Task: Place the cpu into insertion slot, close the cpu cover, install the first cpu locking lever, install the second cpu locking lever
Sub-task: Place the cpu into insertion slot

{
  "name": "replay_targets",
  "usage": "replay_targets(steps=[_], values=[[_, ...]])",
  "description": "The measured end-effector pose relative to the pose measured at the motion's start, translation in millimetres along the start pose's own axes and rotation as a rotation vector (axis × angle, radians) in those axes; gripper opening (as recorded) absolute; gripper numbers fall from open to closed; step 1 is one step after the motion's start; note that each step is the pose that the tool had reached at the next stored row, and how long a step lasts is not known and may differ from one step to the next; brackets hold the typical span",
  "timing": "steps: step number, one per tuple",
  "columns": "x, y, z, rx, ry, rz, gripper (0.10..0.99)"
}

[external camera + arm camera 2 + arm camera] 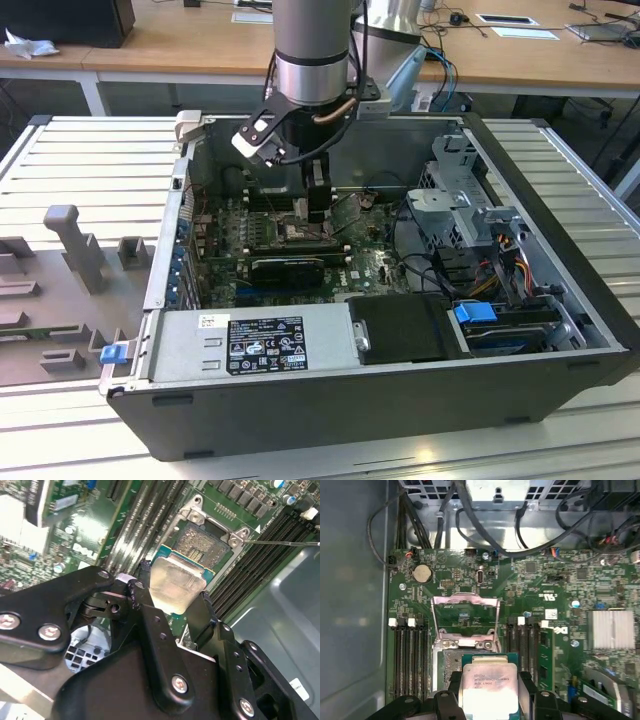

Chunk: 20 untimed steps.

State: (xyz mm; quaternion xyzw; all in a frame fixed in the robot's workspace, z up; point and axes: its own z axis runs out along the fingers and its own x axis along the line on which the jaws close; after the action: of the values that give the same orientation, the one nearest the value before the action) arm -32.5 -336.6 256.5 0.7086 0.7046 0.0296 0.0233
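The arm (310,50) reaches down into an open computer case (400,410) that lies on its side on a slatted metal table (90,150). Its jaws hang low over the motherboard (225,255), near the middle of the case.

In both wrist views the jaws are closed narrowly on the cpu (175,582) (487,685), one black finger (150,612) pressed against each of two opposite edges. The chip's pale top faces up and its green edge shows around the metal. The cpu hangs over one side of the socket (200,542) (449,662), covering part of it. The socket's contact field is still bare on the far side, so the chip is not seated. Whether it touches the socket cannot be told.

In the first wrist view the cpu cover (466,599) is swung open, away from the socket and hinged at the socket's far edge, with the board visible through its window. In the second wrist view a locking lever (280,542) runs out from one corner of the socket, unlatched. Black memory slots (407,660) flank the socket on both sides, and a coin battery (422,573) lies beyond the open cover.
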Motion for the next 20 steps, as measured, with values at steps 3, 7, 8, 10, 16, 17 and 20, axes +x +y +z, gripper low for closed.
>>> replay_targets(steps=[3, 7, 8, 10, 16, 17, 20], values=[[6.3, -0.5, 6.5, 0.0, -0.0005, 0.003, 0.529], [13.3, -4.1, 18.9, 0.0, -0.0011, 0.011, 0.529], [13.9, -6.7, 20.8, 0.0, -0.0011, 0.011, 0.529], [15.1, -10.5, 25.4, 0.0, -0.0013, 0.011, 0.529], [20.9, -11.9, 38.6, 0.0, -0.0046, 0.012, 0.529], [21.1, -12.0, 39.9, 0.0, -0.0047, 0.013, 0.529], [21.2, -12.7, 45.0, 0.0, -0.0055, 0.021, 0.529]])
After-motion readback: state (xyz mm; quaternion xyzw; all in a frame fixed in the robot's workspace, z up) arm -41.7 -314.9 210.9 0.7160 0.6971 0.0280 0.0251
